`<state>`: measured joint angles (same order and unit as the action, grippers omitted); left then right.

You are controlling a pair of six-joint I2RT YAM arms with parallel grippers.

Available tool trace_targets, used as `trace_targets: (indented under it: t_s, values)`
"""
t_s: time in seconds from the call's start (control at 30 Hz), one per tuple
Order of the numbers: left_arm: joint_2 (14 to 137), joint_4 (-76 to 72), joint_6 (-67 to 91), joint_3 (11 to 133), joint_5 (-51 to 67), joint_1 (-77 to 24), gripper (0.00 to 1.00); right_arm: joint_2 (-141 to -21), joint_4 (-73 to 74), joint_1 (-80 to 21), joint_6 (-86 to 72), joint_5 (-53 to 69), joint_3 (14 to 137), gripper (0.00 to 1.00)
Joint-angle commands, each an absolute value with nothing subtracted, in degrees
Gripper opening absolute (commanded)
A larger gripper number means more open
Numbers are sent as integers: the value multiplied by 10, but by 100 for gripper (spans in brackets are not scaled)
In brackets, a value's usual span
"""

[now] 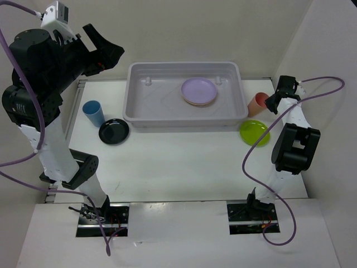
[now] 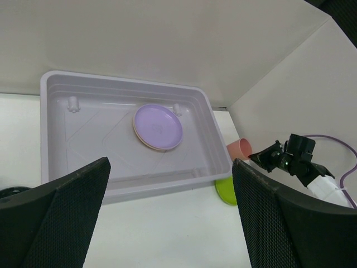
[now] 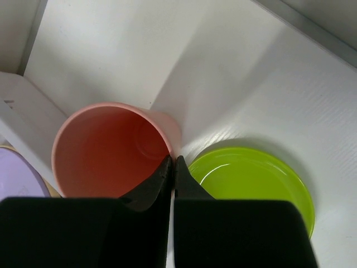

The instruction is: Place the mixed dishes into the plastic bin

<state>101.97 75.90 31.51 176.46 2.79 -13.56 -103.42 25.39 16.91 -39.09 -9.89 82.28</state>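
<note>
Ok, right tool (image 3: 172,164): fingers pressed together at the near rim of the salmon cup (image 3: 106,151), one inside and one outside by the look of it. You're pinching the wall, I'd say, a rim grip fit for lifting it over the bin's side.
Salmon cup spot: on the table (image 1: 184,162), just right of the bin (image 1: 184,120), with the lime plate (image 1: 255,133) just near of it.
Left tool (image 2: 170,167): fingers wide apart, nothing in them. It's held high over the left side, probably out of your way.
In bin: lilac plate (image 1: 199,90) on top of a yellow-orange plate (image 2: 153,148); only the lower plate's edge peeks out.
Outside bin: blue cup (image 1: 92,113) and black plate (image 1: 114,132), left of the bin.
Hard to tell: the cup wall between the fingers is hidden, and you can't see whether the cup's base is off the table.
</note>
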Motion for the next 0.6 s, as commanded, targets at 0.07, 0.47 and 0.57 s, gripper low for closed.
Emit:
trace_targets:
  t_s: [0.07, 0.47, 0.57]
  values:
    - [1004, 745, 308, 1759, 29, -133, 96, -975, 250, 174, -389, -130, 874, 0]
    - [1004, 745, 308, 1753, 29, -133, 96, -948, 284, 29, -317, -221, 1015, 0]
    - [1004, 745, 308, 1747, 29, -133, 96, -970, 288, -9, -295, -208, 1051, 0]
